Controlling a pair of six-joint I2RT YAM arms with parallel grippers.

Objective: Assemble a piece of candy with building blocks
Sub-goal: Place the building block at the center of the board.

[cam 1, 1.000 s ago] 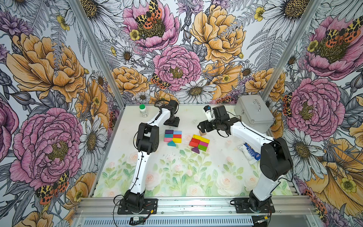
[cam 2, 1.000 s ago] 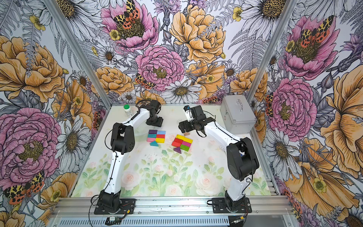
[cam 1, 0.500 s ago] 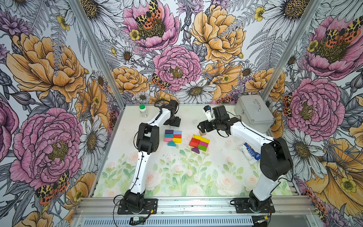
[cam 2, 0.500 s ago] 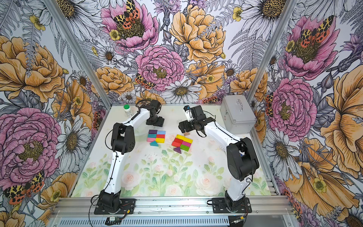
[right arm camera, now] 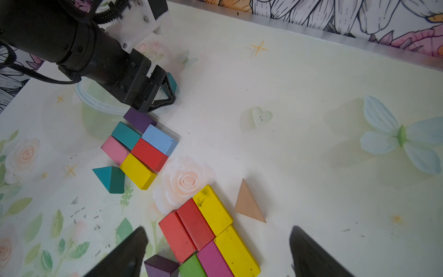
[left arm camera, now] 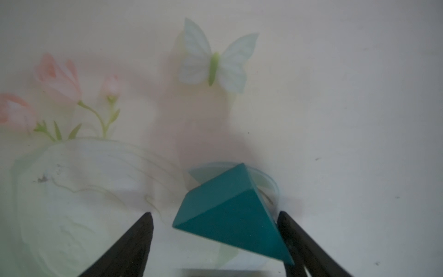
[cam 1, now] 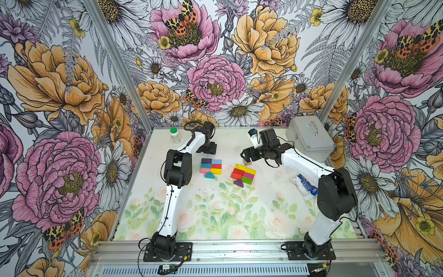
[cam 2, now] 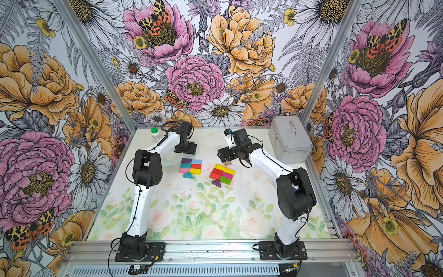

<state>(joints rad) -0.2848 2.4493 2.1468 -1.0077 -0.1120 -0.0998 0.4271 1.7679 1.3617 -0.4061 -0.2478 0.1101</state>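
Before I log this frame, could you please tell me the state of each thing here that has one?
Left black pincer: open.
Teal triangular block: between its fingers, gap on one side.
Right black pincer: open, empty.
Silver metal case: closed.
Green-capped white bottle: capped, upright.

Even bright light; soft shadows; left wrist view hazy, blurred.

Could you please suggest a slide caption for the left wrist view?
Open left gripper straddling a teal triangle against the floral mat.
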